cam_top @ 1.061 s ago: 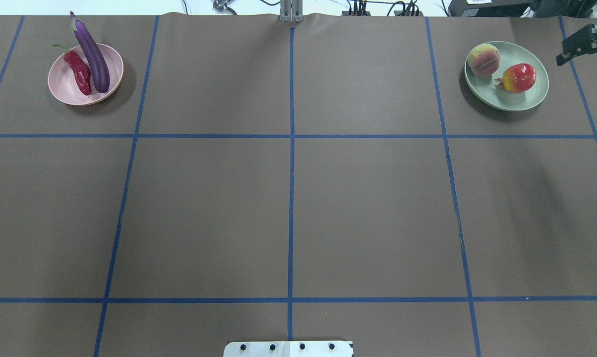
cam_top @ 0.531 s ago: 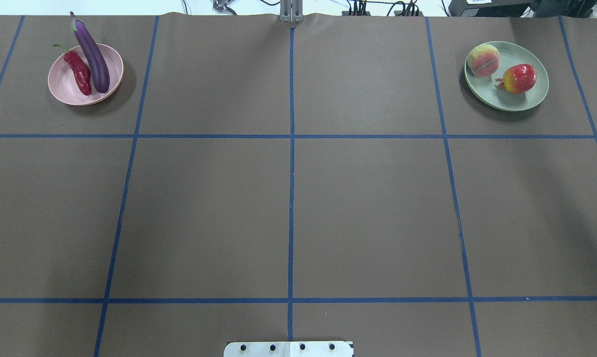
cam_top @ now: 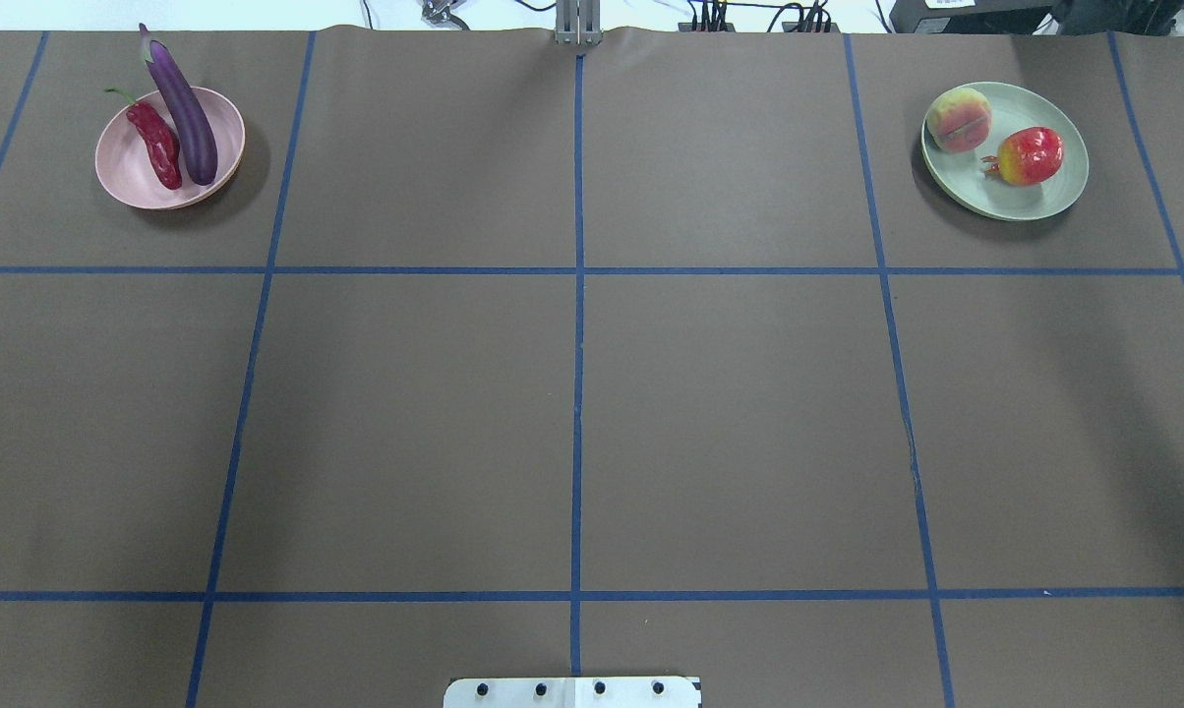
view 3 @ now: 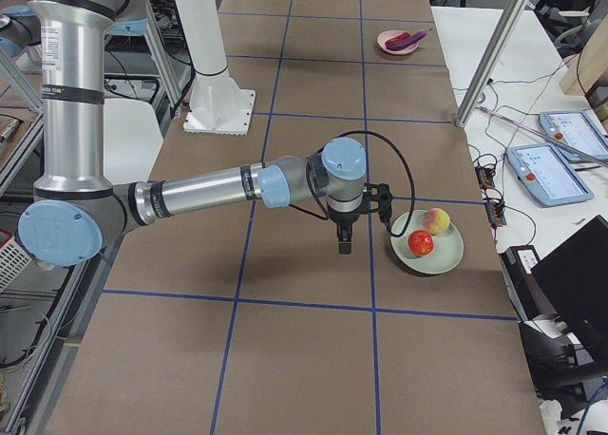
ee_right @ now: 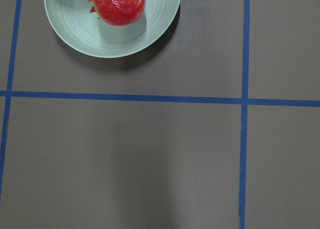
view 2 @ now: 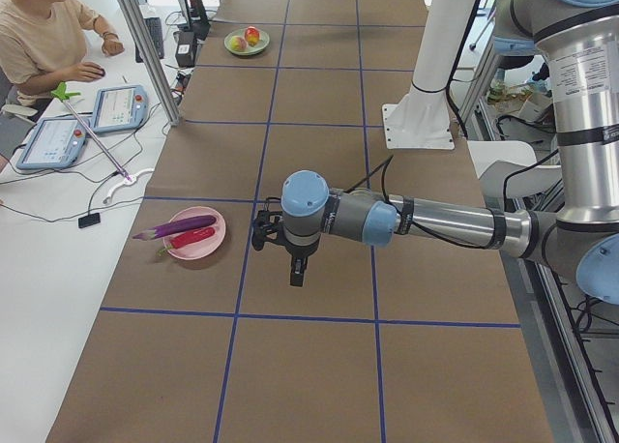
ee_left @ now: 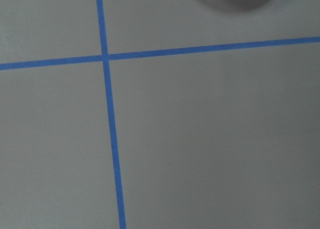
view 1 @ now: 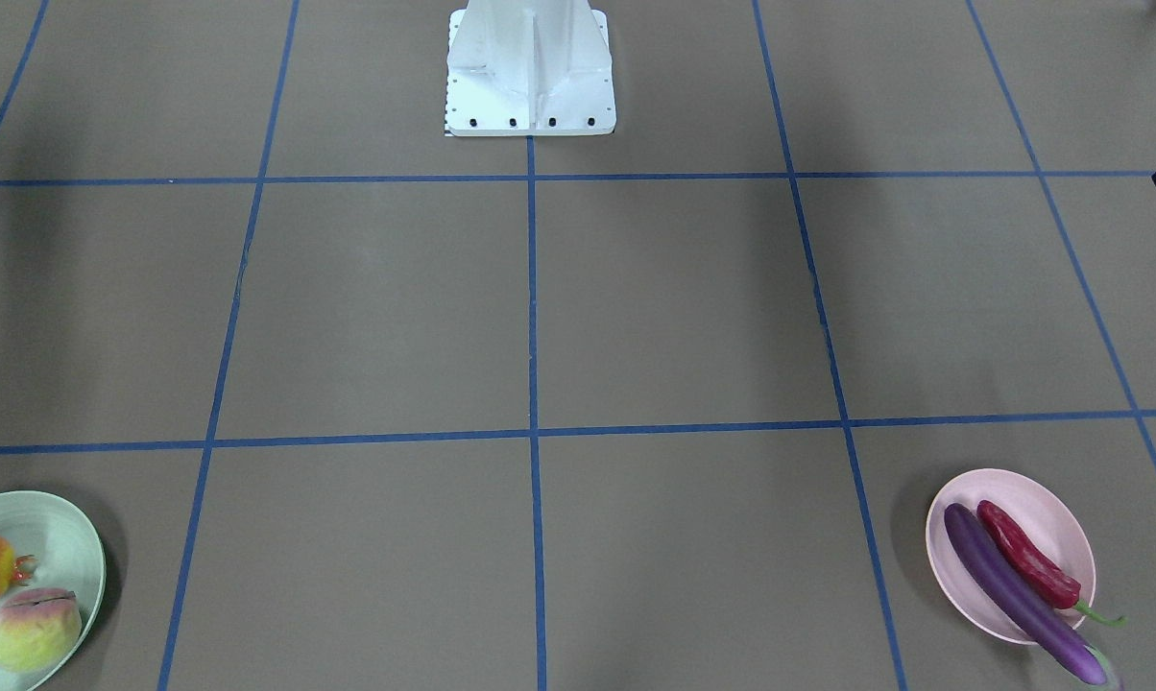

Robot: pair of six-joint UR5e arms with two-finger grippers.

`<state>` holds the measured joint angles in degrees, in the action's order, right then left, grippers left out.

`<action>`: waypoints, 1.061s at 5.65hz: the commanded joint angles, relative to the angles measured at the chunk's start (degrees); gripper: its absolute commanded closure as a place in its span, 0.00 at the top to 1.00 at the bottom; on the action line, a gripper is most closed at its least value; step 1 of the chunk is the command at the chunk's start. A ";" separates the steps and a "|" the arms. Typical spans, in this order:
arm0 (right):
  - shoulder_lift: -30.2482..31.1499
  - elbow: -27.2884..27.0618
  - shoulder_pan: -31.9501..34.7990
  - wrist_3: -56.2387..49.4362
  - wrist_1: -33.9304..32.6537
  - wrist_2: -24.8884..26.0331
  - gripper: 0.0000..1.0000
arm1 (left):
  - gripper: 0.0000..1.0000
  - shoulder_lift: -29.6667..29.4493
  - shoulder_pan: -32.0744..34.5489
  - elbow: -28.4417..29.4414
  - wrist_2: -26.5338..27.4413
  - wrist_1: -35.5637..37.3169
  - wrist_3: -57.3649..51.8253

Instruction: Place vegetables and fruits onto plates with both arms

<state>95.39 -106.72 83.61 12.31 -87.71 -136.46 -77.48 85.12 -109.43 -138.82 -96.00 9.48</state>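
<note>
Far-left corner of the brown worktop: the pink plate has both veggies in it. The dark-red chili lies right against the purple eggplant, whose capped end pokes out over the far rim. The left claw hangs pointing down above the worktop near that plate, touching nothing. Only the side camera catches it, but it's wide open. About 1 s ago a black sliver sat at the left edge of the overhead shot; it's gone from there now.

Far-right corner: the green plate carries the 2 fruits, peach and pomegranate, just beside each other. The right claw is the same deal: pointing down near that plate, clear of it, though I can't tell its grip. About 1 s ago it was poking into the overhead shot beside that corner, and now it's out of that shot. Neither plate nor any of the 4 items has budged.
</note>
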 commanded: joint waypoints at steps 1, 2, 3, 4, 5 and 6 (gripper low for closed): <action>-0.20 -0.15 -0.90 -0.44 -0.09 -0.30 1.00 | 1.00 -0.74 -0.12 0.09 1.34 0.19 2.82; -0.38 0.02 -2.47 -0.44 -0.36 -0.30 1.00 | 1.00 -1.70 -0.21 1.13 3.79 0.37 2.91; -0.29 0.11 -3.10 -0.44 -0.36 -0.30 1.00 | 1.00 -2.75 -0.21 2.62 3.82 1.24 2.91; -0.29 0.11 -3.45 -0.44 -0.36 -0.30 1.00 | 1.00 -3.46 -0.21 4.21 3.99 1.60 2.74; -0.29 0.19 -3.98 -0.44 -0.45 -0.30 1.00 | 1.00 -3.47 -0.21 4.83 6.51 1.34 2.22; -0.29 0.28 -4.68 -0.44 -0.36 -0.30 1.00 | 1.00 -3.21 -0.21 4.92 8.28 1.25 1.86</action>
<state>95.10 -106.51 79.55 11.87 -88.11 -136.76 -80.79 84.90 -104.80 -132.24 -94.66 11.69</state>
